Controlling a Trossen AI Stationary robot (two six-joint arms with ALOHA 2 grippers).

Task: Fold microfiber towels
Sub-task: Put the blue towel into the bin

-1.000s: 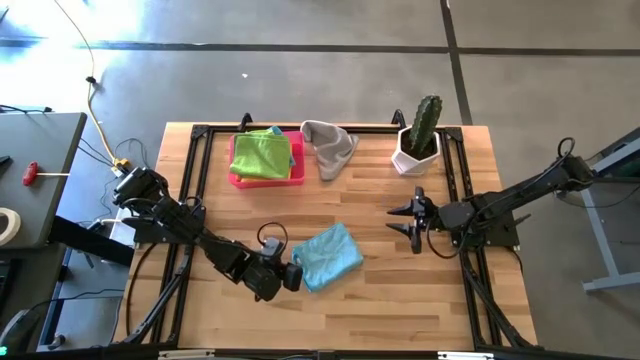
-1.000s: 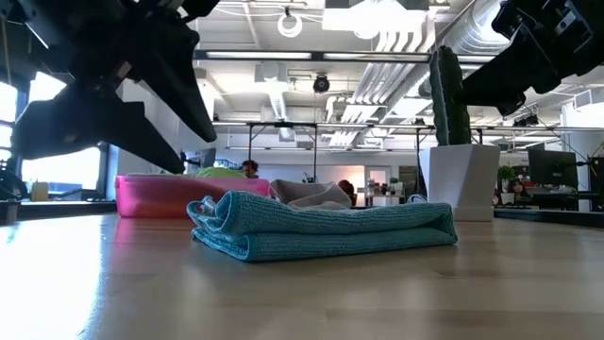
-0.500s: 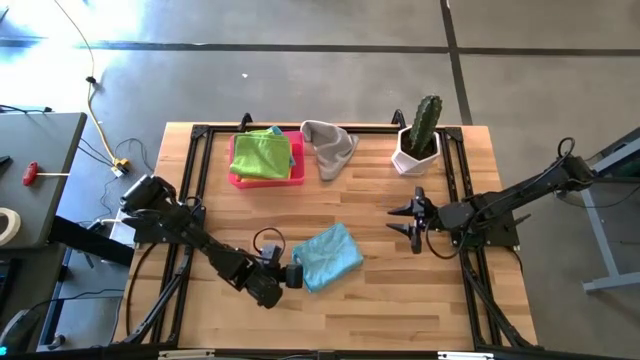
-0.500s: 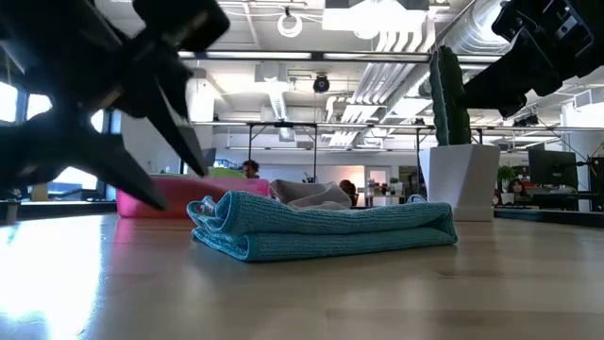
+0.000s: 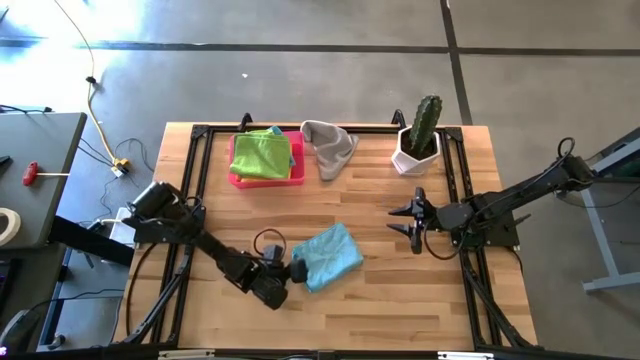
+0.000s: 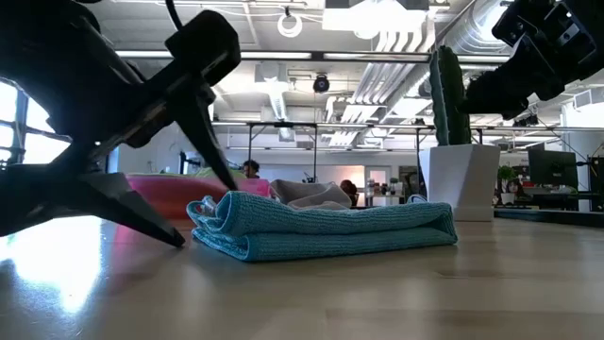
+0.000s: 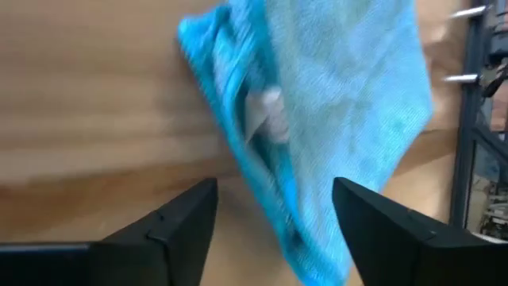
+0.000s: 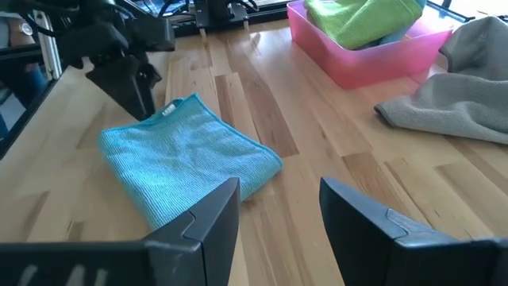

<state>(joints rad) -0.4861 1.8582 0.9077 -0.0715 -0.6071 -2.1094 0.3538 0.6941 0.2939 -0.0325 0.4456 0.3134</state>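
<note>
The blue towel (image 5: pixel 328 256) was seen folded on the desk (image 5: pixel 370 300), slightly toward 6 o'clock from the middle. The left tool (image 5: pixel 294 272) was placed at its 8 o'clock corner, fingers spread, nothing pinched; in the low view one finger (image 6: pixel 209 142) was seen over the corner and the other finger (image 6: pixel 123 203) resting on the wood beside it. The right tool (image 5: pixel 414 222) was seen at 3 o'clock, well apart from the towel, fingers spread and empty.

Step in hand, as judged: a grasp on the folded corner, either for a further fold or for a carry to the pink tray (image 5: pixel 296 175). For a clean result, all layers at that corner should be caught together; the lower finger is best slid flat beneath the stack so that the top layer is not peeled off alone. A slow closure is advised, since soft pile bunches easily.

Appearance of the towel: light blue, fine ribbed pile, folded into a rough rectangle lying askew. In the low view several layers were seen, rolled loosely at the near corner, the top face flat. Edges were not exactly aligned.

A green towel (image 5: pixel 262 155) was noted in the tray at 11 o'clock, and a grey towel (image 5: pixel 328 147) lay crumpled just beside the tray, unfolded.
</note>
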